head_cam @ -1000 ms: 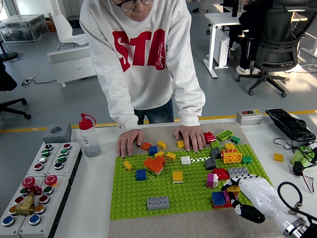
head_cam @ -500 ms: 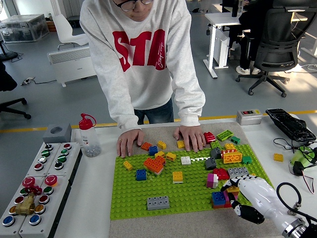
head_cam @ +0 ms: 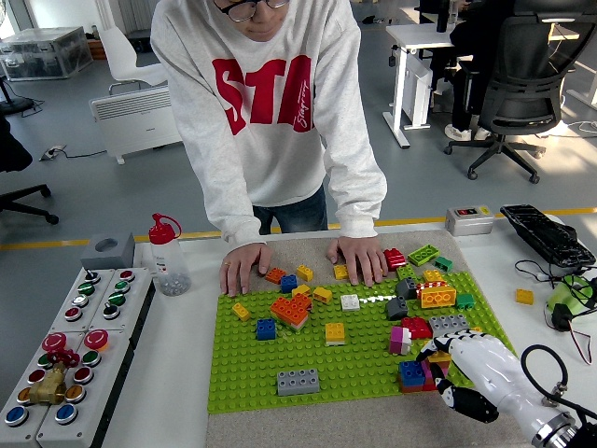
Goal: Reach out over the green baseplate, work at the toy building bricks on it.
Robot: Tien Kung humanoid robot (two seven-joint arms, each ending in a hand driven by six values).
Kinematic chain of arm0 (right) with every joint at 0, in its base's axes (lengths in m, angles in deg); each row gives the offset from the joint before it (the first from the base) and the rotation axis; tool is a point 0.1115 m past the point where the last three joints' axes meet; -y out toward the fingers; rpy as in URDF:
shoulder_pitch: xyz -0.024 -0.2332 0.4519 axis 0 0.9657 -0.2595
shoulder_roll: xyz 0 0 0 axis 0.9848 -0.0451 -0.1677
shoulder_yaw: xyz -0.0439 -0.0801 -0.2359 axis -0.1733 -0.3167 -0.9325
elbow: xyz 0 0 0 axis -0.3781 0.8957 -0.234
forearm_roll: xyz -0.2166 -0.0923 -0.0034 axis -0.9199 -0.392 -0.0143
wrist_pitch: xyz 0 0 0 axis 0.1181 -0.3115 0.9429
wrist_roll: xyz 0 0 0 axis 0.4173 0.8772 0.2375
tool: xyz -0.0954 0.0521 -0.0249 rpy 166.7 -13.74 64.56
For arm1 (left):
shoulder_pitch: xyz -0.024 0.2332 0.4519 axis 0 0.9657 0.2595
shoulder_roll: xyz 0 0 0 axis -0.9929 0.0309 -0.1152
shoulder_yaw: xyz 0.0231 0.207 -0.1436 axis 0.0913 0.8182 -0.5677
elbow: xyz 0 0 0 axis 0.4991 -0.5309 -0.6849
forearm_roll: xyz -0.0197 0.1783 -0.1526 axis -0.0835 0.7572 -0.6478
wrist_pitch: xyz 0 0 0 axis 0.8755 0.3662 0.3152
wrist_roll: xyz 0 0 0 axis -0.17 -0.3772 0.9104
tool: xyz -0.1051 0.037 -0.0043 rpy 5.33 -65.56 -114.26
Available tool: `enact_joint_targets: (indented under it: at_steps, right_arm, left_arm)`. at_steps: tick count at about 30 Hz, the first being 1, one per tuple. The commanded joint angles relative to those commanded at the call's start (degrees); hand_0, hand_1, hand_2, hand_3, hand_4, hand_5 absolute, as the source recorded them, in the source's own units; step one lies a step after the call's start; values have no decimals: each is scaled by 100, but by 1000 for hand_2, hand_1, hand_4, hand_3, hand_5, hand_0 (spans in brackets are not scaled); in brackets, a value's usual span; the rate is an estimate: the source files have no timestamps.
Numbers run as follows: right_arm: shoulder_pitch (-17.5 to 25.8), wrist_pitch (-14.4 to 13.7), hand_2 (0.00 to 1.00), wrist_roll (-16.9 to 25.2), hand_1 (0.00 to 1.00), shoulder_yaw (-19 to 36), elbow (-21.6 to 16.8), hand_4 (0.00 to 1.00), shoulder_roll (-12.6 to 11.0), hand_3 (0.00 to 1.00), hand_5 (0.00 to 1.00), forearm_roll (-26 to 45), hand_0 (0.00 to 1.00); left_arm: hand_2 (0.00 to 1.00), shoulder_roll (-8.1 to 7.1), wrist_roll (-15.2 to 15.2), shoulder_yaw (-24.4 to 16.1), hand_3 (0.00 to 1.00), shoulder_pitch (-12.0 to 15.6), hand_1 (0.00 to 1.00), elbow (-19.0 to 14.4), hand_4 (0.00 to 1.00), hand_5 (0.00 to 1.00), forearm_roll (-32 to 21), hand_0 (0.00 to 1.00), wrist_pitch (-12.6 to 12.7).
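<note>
My right robot hand reaches in from the lower right over the near right corner of the green baseplate. Its fingers curl down among the toy building bricks there, but I cannot tell whether they grip one. A blue brick sits just left of my fingertips, a grey brick just beyond them. Across the table, a person's hands rest flat on the baseplate's far edge.

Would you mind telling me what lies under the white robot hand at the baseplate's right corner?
The robot hand covers part of a brick cluster on the green baseplate: a blue brick and a magenta one show at its left. Whatever lies beneath the palm is hidden.
</note>
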Motion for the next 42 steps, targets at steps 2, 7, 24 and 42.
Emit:
enact_joint_targets:
  at_steps: [2,7,24,42]
  right_arm:
    - [0,-13,662,4,685,10,-9,322,-2,626,131,-5,721]
    - [4,-55,662,21,688,70,-64,321,-12,626,133,-22,722]
    - [24,-593,637,331,650,396,-60,319,13,613,134,127,677]
    - [-488,-655,671,-383,664,787,719,326,234,662,111,-1,644]
  left_arm:
    - [655,-1,-3,3,617,0,687,0,361,998,-7,677,0]
    - [656,-4,-12,7,618,-6,687,0,361,998,-24,677,1]
    - [656,-16,-20,13,617,-42,686,0,360,998,-38,677,-9]
    - [652,-22,-15,54,618,-83,686,0,361,998,-82,677,-30]
